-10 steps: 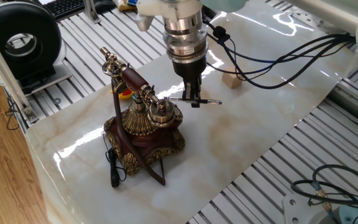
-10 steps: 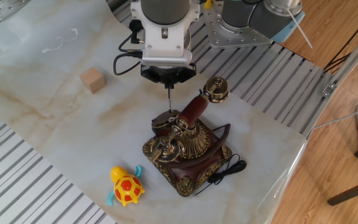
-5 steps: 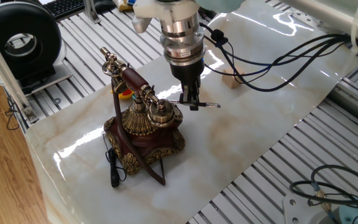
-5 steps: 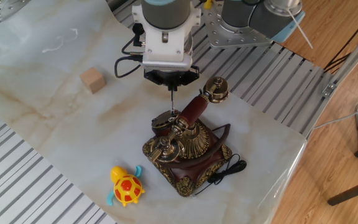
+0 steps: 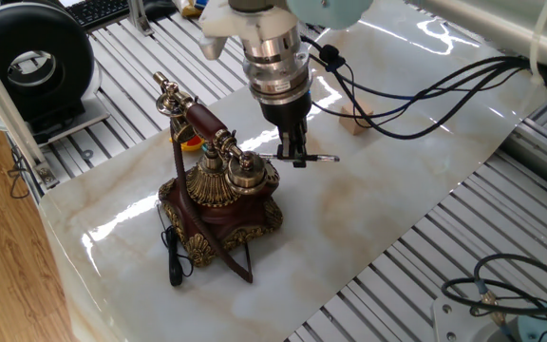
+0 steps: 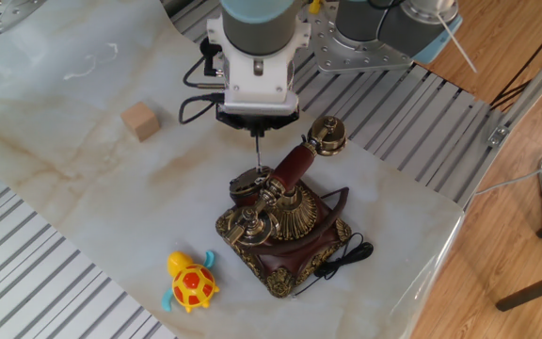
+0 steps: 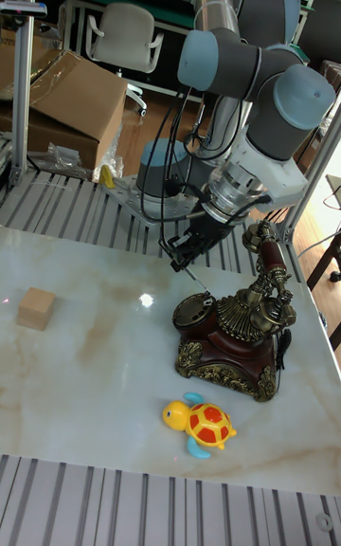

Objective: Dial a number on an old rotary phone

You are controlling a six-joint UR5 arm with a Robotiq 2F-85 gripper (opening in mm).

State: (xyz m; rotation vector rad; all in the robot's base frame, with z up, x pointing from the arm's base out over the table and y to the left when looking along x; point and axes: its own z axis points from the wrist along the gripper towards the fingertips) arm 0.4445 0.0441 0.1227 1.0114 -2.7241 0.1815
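Observation:
The old rotary phone (image 5: 221, 199) (image 6: 285, 221) (image 7: 232, 333) stands on the marble sheet, dark red-brown wood with brass trim. Its handset (image 6: 294, 165) rests tilted in the cradle. My gripper (image 5: 292, 152) (image 6: 257, 132) (image 7: 180, 257) hangs just beside and above the phone's dial side. It is shut on a thin stylus (image 5: 316, 158) (image 6: 258, 155) (image 7: 192, 279). The stylus slants down, and its tip reaches the dial (image 6: 247, 184) (image 7: 196, 307). Whether the tip sits in a finger hole is too small to tell.
A small wooden cube (image 6: 141, 121) (image 7: 36, 307) lies off to one side on the sheet. A yellow and orange toy turtle (image 6: 191, 282) (image 7: 204, 423) sits close to the phone's base. Black cables (image 5: 425, 85) trail from the arm. Slatted metal table surrounds the sheet.
The gripper with the stylus has moved down a little. The phone, cube and turtle have not moved.

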